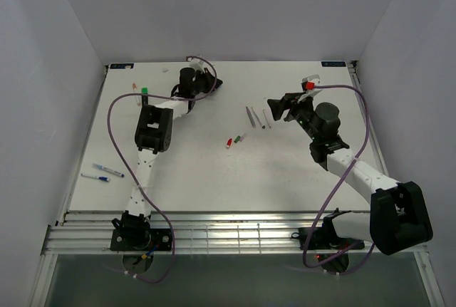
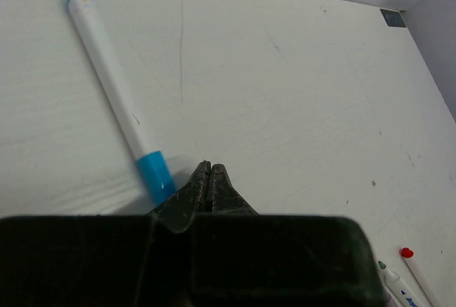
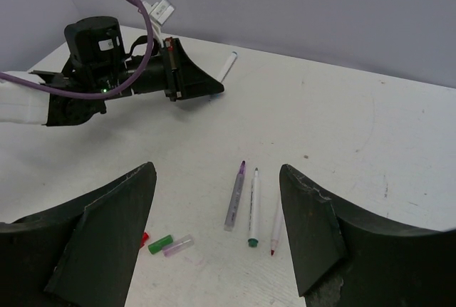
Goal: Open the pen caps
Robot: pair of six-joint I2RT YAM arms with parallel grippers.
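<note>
My left gripper [image 2: 210, 169] is shut and empty, its tips on the table right beside the blue cap [image 2: 155, 177] of a white pen [image 2: 110, 86]. In the top view it is at the back [image 1: 211, 82]. My right gripper [image 3: 217, 172] is open and empty, hovering over three uncapped pens: purple [image 3: 235, 194], white with a green end [image 3: 253, 207] and red-tipped [image 3: 276, 223]. Loose red [image 3: 144, 238], green [image 3: 160, 243] and clear purple caps [image 3: 178, 245] lie to their left. In the top view the right gripper [image 1: 274, 107] is right of these pens [image 1: 257, 117].
Two blue-marked pens [image 1: 105, 172] lie near the left edge. A green-ended marker [image 1: 144, 92] and a thin orange piece [image 1: 135, 85] lie at the back left. Two more pens [image 2: 410, 275] show at the left wrist view's lower right. Walls enclose three sides.
</note>
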